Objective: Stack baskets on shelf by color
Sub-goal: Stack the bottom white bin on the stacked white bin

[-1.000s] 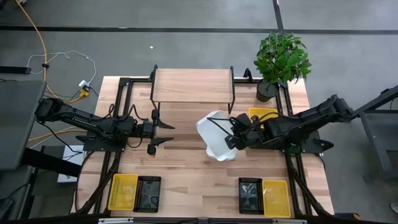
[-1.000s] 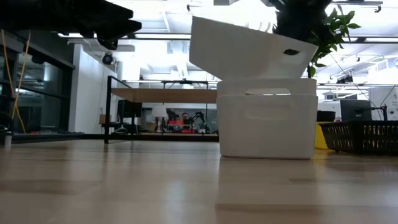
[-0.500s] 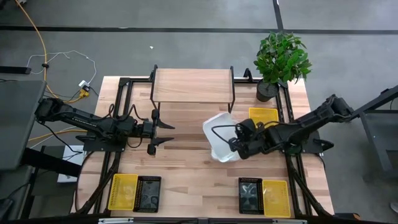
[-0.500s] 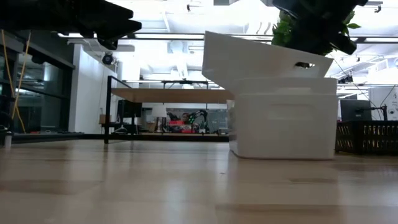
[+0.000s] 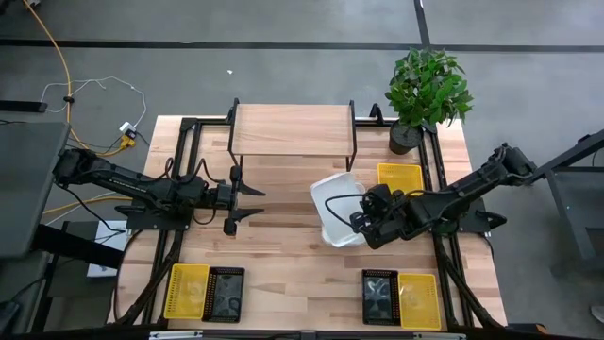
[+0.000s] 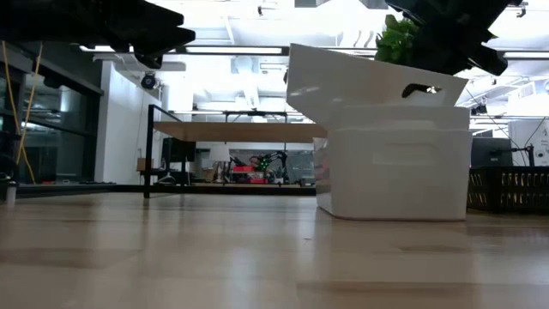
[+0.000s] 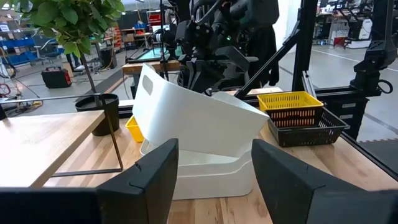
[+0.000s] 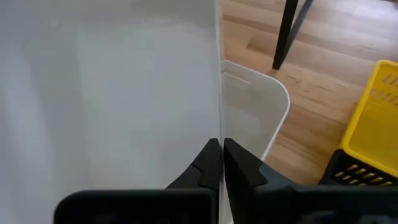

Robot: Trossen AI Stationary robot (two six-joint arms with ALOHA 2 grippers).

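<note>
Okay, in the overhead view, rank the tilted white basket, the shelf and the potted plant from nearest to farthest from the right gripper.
1. Tilted white basket: pinched by the right gripper, atop another white one.
2. Shelf: at the table's far edge, middle.
3. Potted plant: far right corner.

- Left arm (image 5: 132, 189): dark, slim jointed links; small pale lettering runs along one link.
- Left gripper (image 5: 247, 203): two thin black fingers branching from a black block.
- Left fingers (image 7: 152, 183), seen close: broad, matte black, flat-faced with angular bevelled edges.
- Right arm (image 5: 472, 189): same dark links, bulkier black wrist housing; a thin black cable loops beside it.
- Right gripper (image 8: 221, 163): narrow black tips with chamfered ends.
</note>
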